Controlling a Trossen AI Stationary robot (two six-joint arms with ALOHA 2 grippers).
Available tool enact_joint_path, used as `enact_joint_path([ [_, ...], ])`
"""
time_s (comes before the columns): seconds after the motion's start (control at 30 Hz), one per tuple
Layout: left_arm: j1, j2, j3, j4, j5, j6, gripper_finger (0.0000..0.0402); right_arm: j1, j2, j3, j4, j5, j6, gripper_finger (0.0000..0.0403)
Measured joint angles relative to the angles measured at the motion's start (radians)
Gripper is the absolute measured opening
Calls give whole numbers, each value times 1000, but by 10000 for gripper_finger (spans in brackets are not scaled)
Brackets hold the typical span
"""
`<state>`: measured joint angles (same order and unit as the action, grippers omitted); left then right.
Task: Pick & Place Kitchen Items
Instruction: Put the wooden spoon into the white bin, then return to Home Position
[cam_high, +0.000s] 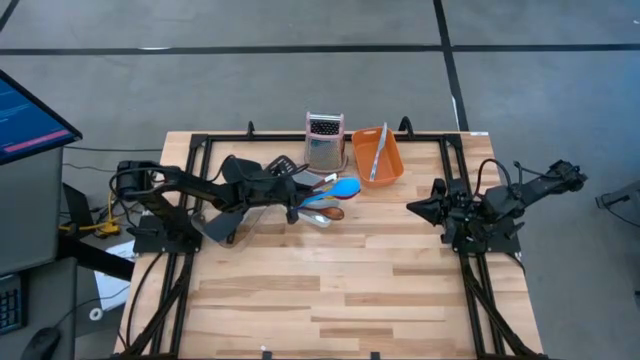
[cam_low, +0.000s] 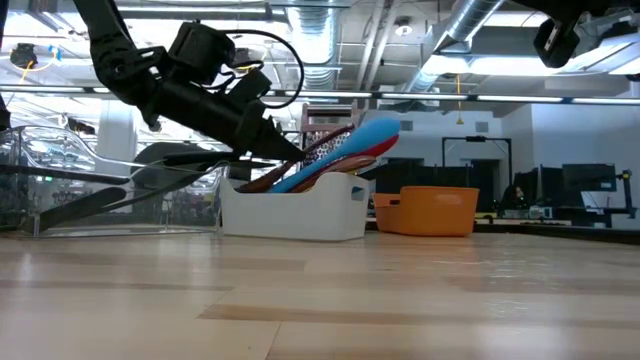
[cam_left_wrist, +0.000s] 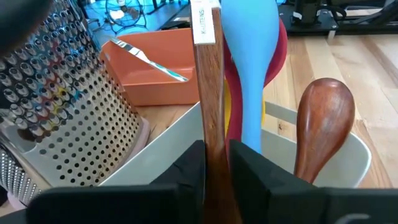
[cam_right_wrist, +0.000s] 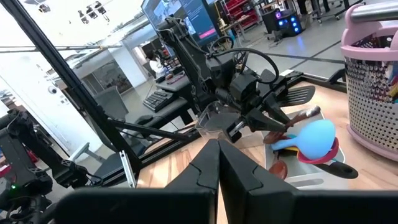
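The left gripper (cam_left_wrist: 217, 171) pinches a wooden handle (cam_left_wrist: 209, 93) over the white tub (cam_low: 292, 208), where the blue spoon (cam_left_wrist: 252, 68) and a wooden spoon (cam_left_wrist: 322, 124) already lean. Risk — let go carelessly, the handle could tip out over the rim or knock the grater (cam_high: 324, 141) just beside. The right gripper (cam_right_wrist: 217, 163) waits pressed together, well apart.

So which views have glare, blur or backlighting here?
Low view: bright ceiling lights behind leave the left claw as a dark silhouette. Left wrist view: the steel grater is soft at close range. High view: evenly lit, with no glare on the table.
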<state>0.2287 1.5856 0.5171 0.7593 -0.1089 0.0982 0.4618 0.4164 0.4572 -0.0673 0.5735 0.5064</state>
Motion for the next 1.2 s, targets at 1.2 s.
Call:
enact_joint_path([
  [1.2, -180, -292, -1, -116, -149, -159, 5, 3, 0, 0, -8, -27, -11, 0],
])
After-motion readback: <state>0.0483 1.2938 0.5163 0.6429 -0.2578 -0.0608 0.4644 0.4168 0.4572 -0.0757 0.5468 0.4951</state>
